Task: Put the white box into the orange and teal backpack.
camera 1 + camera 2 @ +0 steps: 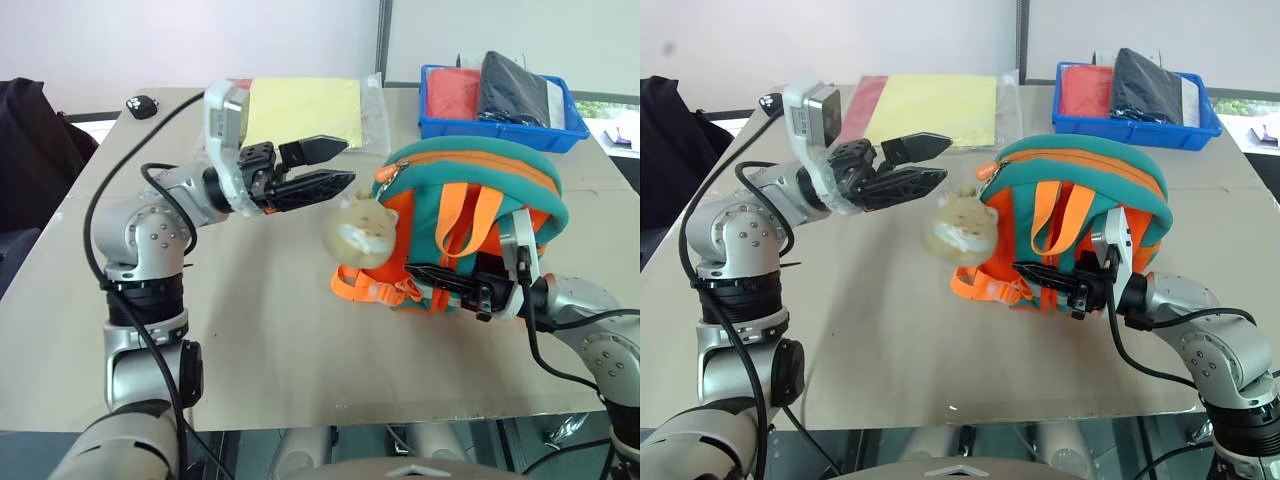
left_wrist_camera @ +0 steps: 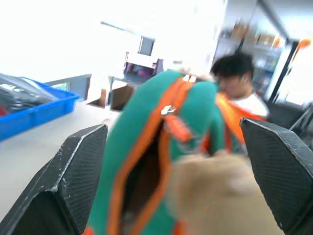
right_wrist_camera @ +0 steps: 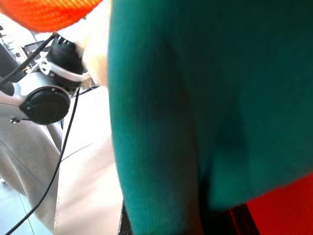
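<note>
Up top, the two head cameras look forward and down across the worktop (image 1: 300, 340), side by side, so they share nearly the same scene: the orange and teal backpack (image 1: 470, 200) at about three o'clock, the blue bin (image 1: 1135, 125) out at one o'clock. The left wrist camera sits just behind the left tool (image 1: 325, 168), sighting level between its two spread fingers (image 2: 73, 181) straight at the backpack's zipped edge, close in. The right wrist camera is pressed right up against the backpack's teal fabric, looking back toward the left arm.
</note>
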You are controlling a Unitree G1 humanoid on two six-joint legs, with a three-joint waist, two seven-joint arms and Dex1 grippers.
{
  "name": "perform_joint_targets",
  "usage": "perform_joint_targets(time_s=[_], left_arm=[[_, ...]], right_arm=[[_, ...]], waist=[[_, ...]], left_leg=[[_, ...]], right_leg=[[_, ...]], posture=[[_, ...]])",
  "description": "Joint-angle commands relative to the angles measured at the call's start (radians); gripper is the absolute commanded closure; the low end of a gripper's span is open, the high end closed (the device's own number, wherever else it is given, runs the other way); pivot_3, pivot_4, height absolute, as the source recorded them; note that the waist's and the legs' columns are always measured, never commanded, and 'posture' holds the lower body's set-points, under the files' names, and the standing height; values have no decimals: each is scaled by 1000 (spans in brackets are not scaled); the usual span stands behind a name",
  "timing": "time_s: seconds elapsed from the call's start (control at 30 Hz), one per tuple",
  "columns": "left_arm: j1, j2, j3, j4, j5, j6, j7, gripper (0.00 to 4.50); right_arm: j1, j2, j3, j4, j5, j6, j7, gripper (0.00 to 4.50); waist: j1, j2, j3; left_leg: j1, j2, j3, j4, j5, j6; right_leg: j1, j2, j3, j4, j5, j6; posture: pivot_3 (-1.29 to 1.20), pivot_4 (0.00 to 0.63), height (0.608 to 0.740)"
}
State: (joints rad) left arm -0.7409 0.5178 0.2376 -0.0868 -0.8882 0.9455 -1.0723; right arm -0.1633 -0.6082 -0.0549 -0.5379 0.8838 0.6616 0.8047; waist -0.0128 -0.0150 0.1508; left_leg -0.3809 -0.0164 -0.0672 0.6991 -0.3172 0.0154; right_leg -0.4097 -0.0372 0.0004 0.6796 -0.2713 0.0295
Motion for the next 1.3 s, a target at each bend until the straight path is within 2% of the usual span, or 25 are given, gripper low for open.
perform_joint_targets(time_s=[0.03, 0.13, 0.27, 0.4, 0.53, 0.67, 0.87, 0.9, 0.93, 1.0, 1.13, 1.2, 1.23, 1.3], left_arm=[[19, -40, 83, -53, -185, 174, 204, 32], [62, -67, 74, -125, -250, 204, 276, 32], [156, -17, -73, -218, -89, 105, 271, 32], [148, -20, -104, -149, 67, -84, 289, 32], [140, -2, -121, -158, 152, -258, 203, 32], [196, 91, -228, -151, 299, -381, 102, 32], [218, 112, -266, -133, 318, -372, 65, 32], [213, 105, -268, -112, 337, -385, 80, 436], [207, 92, -261, -97, 336, -394, 85, 551], [189, 54, -220, -89, 290, -380, 108, 1212], [193, 41, -164, -109, 228, -337, 123, 3240], [213, 73, -155, -127, 222, -315, 113, 3914], [230, 101, -157, -144, 223, -307, 92, 4174], [271, 178, -151, -155, 237, -292, 58, 4385]], right_arm=[[-6, 1, 2, -12, -7, -15, 10, 4500], [-4, 2, 4, -13, -11, -16, 12, 4500], [-4, 5, 1, -15, -13, -18, 5, 4500], [3, 6, 1, -22, -16, -18, 1, 4500], [3, 7, 4, -24, -13, -18, -1, 4500], [-4, 19, 12, -20, -14, -21, -6, 4500], [-6, 24, 15, -21, -20, -22, -6, 4500], [-6, 24, 14, -21, -20, -22, -6, 4500], [-4, 24, 13, -22, -20, -22, -7, 4500], [-3, 25, 14, -24, -22, -23, -10, 4500], [1, 25, 13, -27, -22, -23, -13, 4500], [3, 25, 11, -29, -21, -22, -15, 4500], [5, 25, 11, -30, -21, -21, -16, 4500], [7, 24, 9, -31, -19, -21, -16, 4500]], waist=[[-1, 0, 0], [0, 0, 0], [-1, 0, 0], [7, 0, 0], [7, 0, 0], [0, 1, 0], [2, 1, 0], [2, 1, 0], [2, 1, 0], [2, 1, 0], [1, 0, 0], [-2, 0, 0], [-3, 0, 0], [-6, 1, 0]], left_leg=[[0, 0, 0, 0, 0, 0], [0, 0, -1, 0, 0, 0], [1, 0, 1, 0, 0, 0], [1, 0, 0, 0, 0, 0], [1, -1, 1, 0, 0, 0], [1, -1, 2, -1, 0, 0], [1, -1, 2, -3, 0, 0], [2, -1, 2, -3, 0, 0], [2, -1, 2, -3, 0, 0], [2, -1, 2, -3, 0, 0], [1, -1, 2, -3, 0, 0], [2, 0, 2, -3, 0, 0], [2, 0, 2, -3, 0, 0], [2, 0, 2, -3, 0, 0]], right_leg=[[0, 0, 0, 0, 0, 0], [0, 0, 0, 1, 0, 0], [0, 0, 2, 0, 0, 0], [0, 0, 2, 0, 1, 0], [0, 0, 2, 0, 2, 0], [0, 1, 3, -1, 2, 0], [0, 0, 4, -2, 2, 0], [0, 1, 4, -2, 2, 0], [0, 1, 4, -2, 2, 0], [0, 1, 4, -1, 2, 0], [0, 1, 3, -1, 2, 0], [-1, 1, 4, -1, 2, 0], [-1, 1, 4, -1, 2, 0], [-1, 1, 5, -1, 2, 0]], posture=[[0, 150, 740], [0, 150, 740], [0, 150, 740], [0, 150, 740], [0, 150, 740], [0, 150, 740], [0, 150, 740], [0, 150, 740], [0, 150, 740], [0, 150, 740], [0, 150, 740], [0, 150, 740], [0, 150, 740], [0, 150, 740]])
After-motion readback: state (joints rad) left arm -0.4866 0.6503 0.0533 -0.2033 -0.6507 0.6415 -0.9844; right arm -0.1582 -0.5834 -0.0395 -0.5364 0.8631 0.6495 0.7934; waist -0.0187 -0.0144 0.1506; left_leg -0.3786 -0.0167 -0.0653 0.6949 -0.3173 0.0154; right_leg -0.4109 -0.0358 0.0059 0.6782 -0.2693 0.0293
